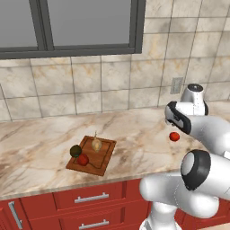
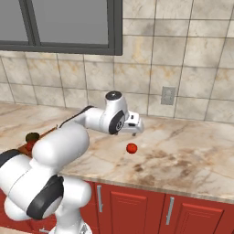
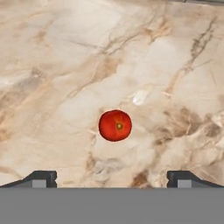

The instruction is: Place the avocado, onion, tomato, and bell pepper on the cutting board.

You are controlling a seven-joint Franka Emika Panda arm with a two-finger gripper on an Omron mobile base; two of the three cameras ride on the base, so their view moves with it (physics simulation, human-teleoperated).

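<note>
One tomato (image 3: 115, 125) on counter (image 3: 52, 65), well right of cutting board (image 1: 101, 161); gripper (image 3: 112, 178) above tomato, fingers spread wide, nothing held.

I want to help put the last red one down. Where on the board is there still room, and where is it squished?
The cutting board is crowded at its left end: the avocado and a round red vegetable there, the onion in the middle, toward the back. Its right half, toward the counter's front edge, is bare. The counter between the board and the loose tomato is bare too.
</note>
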